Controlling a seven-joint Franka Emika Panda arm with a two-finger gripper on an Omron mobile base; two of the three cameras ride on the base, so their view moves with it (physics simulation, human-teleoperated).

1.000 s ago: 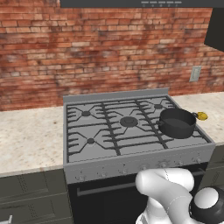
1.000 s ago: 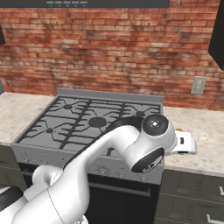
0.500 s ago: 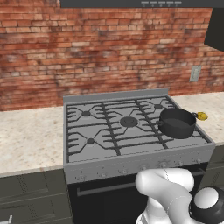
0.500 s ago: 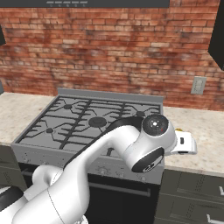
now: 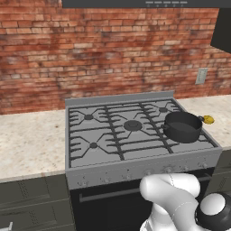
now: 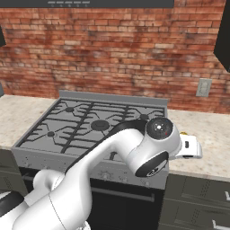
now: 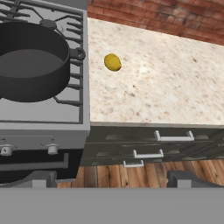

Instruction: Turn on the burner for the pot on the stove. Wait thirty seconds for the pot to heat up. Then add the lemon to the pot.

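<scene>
The tool (image 7: 107, 179) hangs in front of the stove (image 7: 43, 124), out over the wooden floor (image 7: 131, 173) and higher than the worktop (image 7: 157, 83). Its two dark fingertips (image 7: 37, 178) stand spread as wide as they go, with nothing between them.

In the hand view the lemon (image 7: 112, 62) lies on the speckled worktop, ahead of the tool and roughly centred between the fingertips, well apart from them. It sits just beside the stove's edge, near one small side handle of the pot (image 7: 30, 61) but not touching it.

The pot stands ahead of the tool and off toward its left fingertip, on the grate at the stove's near corner (it looks empty inside). Two small knobs (image 7: 52, 149) show on the stove front, closer to the tool than the pot is.

From the left base view the pot (image 5: 182, 126) stands on the stove (image 5: 113, 135), with the lemon (image 5: 208, 119) on the worktop (image 5: 29, 140) just past it.

Drawer fronts with pale handles (image 7: 174, 137) run under the worktop, ahead of the right fingertip.
</scene>
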